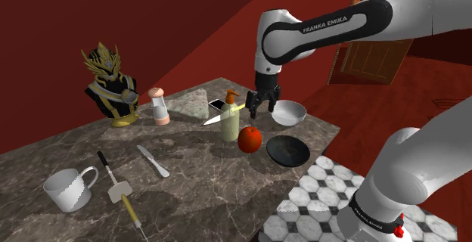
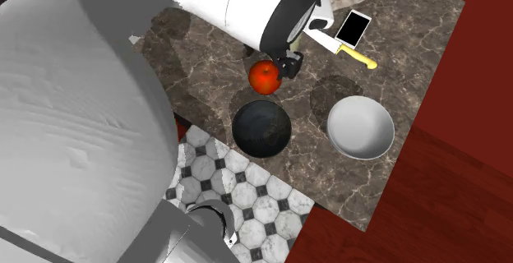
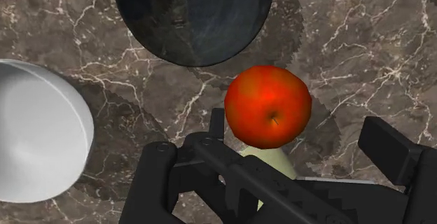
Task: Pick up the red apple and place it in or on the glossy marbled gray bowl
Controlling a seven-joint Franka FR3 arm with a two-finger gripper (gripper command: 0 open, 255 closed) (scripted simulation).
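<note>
The red apple (image 1: 250, 138) (image 2: 265, 76) (image 3: 268, 115) rests on the marble tabletop beside a dark, glossy marbled gray bowl (image 1: 287, 150) (image 2: 261, 127) (image 3: 192, 16). The bowl has nothing in it. My black gripper (image 1: 262, 106) (image 2: 289, 62) (image 3: 301, 135) hangs open in the air above and just behind the apple, touching neither it nor the bowl. In the wrist view the apple lies between and slightly ahead of the spread fingers, with the dark bowl beyond it.
A plain white bowl (image 1: 289, 113) (image 2: 360, 127) (image 3: 35, 142) sits by the dark one. A pale soap bottle (image 1: 230, 119) stands close under the gripper. A yellow-handled knife (image 2: 345, 49) and phone (image 2: 354, 27) lie behind. A bust (image 1: 112, 85), shaker (image 1: 159, 106), mug (image 1: 69, 188) and utensils (image 1: 153, 161) occupy the shoulder view's left.
</note>
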